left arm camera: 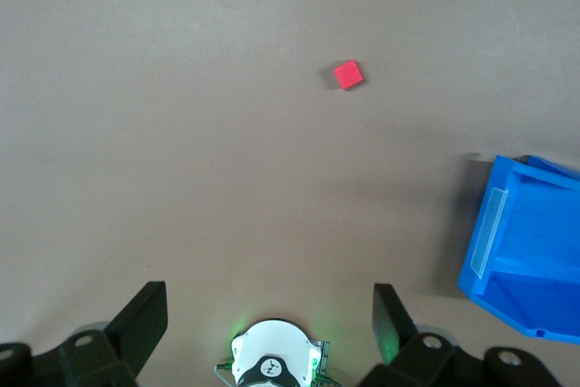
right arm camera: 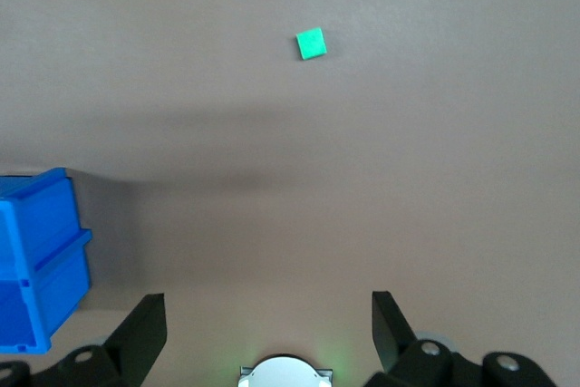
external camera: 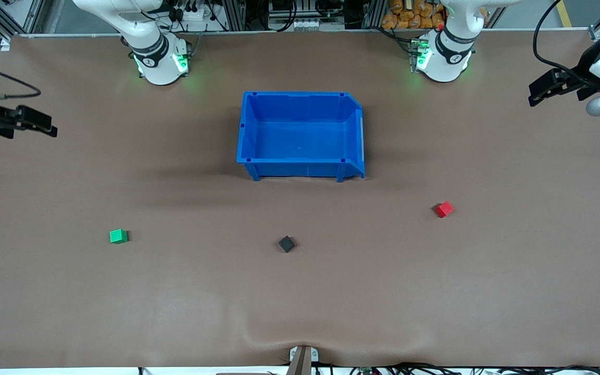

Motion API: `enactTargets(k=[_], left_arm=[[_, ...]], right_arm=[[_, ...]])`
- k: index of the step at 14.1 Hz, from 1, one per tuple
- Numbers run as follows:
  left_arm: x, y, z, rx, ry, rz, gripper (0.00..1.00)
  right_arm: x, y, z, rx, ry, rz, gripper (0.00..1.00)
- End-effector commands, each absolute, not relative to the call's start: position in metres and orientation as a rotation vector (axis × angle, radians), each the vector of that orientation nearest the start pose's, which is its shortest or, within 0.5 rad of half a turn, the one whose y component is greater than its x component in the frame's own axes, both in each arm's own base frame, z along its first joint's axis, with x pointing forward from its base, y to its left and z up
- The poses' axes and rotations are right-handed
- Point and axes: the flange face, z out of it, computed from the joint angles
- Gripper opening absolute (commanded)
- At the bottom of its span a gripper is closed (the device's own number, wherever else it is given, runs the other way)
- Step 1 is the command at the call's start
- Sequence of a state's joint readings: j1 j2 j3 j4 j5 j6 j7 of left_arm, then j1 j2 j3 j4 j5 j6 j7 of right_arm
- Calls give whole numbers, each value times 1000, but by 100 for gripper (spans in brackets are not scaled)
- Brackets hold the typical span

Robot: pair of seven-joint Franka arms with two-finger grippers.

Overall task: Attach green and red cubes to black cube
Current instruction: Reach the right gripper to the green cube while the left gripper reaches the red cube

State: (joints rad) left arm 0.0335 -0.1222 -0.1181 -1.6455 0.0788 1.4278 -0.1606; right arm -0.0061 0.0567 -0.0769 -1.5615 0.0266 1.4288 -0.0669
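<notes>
Three small cubes lie apart on the brown table. The black cube (external camera: 286, 244) is in the middle, nearer the front camera than the blue bin. The green cube (external camera: 118, 236) (right arm camera: 311, 43) lies toward the right arm's end. The red cube (external camera: 444, 209) (left arm camera: 348, 74) lies toward the left arm's end. My left gripper (external camera: 537, 95) (left arm camera: 269, 301) hangs open and empty high over the left arm's end of the table. My right gripper (external camera: 50, 129) (right arm camera: 268, 310) hangs open and empty over the right arm's end. Neither touches a cube.
A blue open bin (external camera: 300, 169) (left arm camera: 526, 224) (right arm camera: 45, 215) stands empty mid-table between the two arm bases (external camera: 159, 62) (external camera: 443, 57). The table cover bulges slightly at the edge nearest the front camera, by a small clamp (external camera: 301, 357).
</notes>
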Motion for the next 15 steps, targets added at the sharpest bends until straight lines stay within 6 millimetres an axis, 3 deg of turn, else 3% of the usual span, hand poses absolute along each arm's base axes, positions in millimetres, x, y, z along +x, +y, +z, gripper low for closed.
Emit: enactTargets(k=[1,3,6,11,15], left_arm=[[510,-30,636,-3024,-112,118,100],[518,-31,625,-3026,-104,132,100],[524,-31,610,-3027,-101,123,100],[537,-32,578,-3031,-89,124,100],[549,-35,542,-3040,-72,87,100]], right_arm=[[579,-62,543,-3078,59,382,100],[598,-73,517,-3094,87,333,100],[631,-81,454,-3105,97,298,100],[669,-68,341,-3137,41,212,100],[674,-51,278,-3142,-125,151,100]])
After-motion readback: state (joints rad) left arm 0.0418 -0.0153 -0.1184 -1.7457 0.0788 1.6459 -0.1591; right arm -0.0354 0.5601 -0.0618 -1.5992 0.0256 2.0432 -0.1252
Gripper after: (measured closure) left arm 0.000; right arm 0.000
